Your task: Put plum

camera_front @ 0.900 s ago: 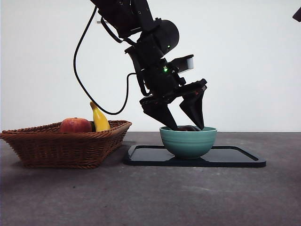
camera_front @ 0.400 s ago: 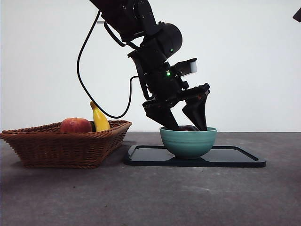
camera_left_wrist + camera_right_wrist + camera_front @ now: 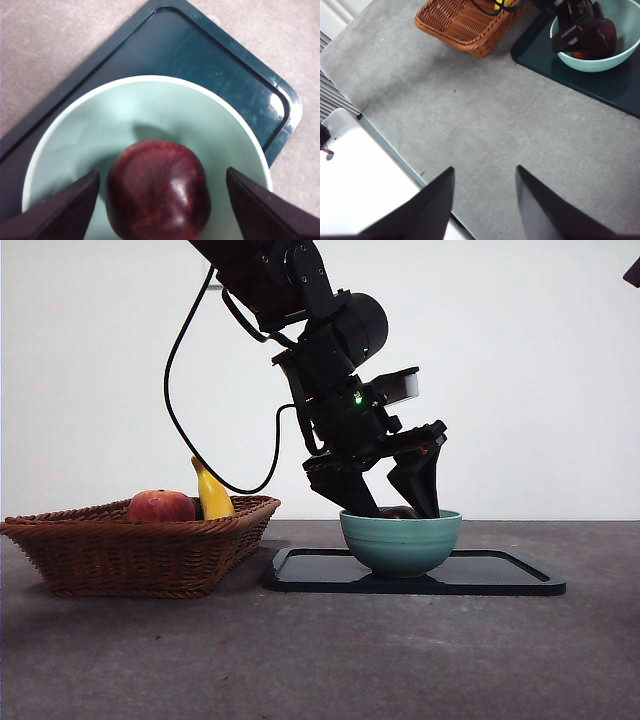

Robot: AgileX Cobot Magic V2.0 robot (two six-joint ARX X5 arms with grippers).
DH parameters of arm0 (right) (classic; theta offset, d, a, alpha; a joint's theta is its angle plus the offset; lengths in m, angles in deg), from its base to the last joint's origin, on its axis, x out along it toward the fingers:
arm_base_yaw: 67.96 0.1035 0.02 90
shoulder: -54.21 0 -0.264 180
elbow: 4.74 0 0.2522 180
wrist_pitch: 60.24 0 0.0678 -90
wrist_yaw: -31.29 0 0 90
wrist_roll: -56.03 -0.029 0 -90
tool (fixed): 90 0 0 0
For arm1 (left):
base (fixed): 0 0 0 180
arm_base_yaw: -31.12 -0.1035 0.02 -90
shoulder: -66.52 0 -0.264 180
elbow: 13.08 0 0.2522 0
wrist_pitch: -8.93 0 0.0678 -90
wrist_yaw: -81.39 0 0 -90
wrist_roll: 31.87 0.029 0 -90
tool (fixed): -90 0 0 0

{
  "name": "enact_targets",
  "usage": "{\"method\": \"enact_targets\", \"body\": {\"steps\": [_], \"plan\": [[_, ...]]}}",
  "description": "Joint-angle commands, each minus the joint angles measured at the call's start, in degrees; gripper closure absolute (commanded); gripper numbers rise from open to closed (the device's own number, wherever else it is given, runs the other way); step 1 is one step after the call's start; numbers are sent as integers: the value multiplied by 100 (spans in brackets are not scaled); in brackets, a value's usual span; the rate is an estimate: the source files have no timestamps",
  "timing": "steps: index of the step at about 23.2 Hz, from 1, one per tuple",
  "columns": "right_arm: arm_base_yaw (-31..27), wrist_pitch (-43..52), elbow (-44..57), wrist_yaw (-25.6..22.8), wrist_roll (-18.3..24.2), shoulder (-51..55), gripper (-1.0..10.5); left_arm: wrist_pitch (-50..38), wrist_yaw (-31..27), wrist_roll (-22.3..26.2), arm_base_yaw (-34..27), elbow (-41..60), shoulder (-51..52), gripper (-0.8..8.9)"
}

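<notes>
Since second ago, left gripper [image 3: 398, 502] lowered slightly, tips at rim of teal bowl [image 3: 400, 543]. Jaws spread wide, hold nothing. Plum [image 3: 157, 190] lies in bowl between jaws, apart from both. Bowl on dark tray [image 3: 500, 575]. Right gripper [image 3: 484, 192] parted, empty, waits over bare table [image 3: 470, 115].

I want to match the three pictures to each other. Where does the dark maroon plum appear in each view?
Front view: only the top of the dark maroon plum shows above the rim of the green ceramic bowl, between the left gripper jaws.
Left wrist view: the plum is large, lying in the bowl.
Right wrist view: the plum is partly hidden behind the left arm.
Shared landmark: the bowl on the dark tray.
</notes>
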Motion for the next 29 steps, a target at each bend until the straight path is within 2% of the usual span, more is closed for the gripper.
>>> {"method": "enact_targets", "body": {"steps": [1, 9, 12, 14, 17, 20, 26, 29], "plan": [[35, 17, -48, -2, 9, -33, 751, -13, -26, 50, 61, -181, -232, 413], [35, 20, -48, -2, 9, -33, 751, 48, -28, 55, 63, -181, -326, 420], [35, 20, -48, -2, 11, -33, 751, 39, -28, 70, 81, -181, -328, 514], [35, 22, -48, -2, 50, -33, 751, -7, -28, 66, 79, -186, -326, 518], [35, 22, -48, -4, 74, -33, 751, -35, -28, 68, 81, -186, -326, 603], [35, 20, -48, -4, 87, -33, 751, 33, -28, 63, 79, -352, -326, 602], [33, 20, -48, -9, 87, -33, 751, 1045, -24, 55, 17, -1834, -323, 601], [28, 20, -48, -22, 87, -22, 751, 1593, -22, -186, -101, -2793, -310, 600]]}}
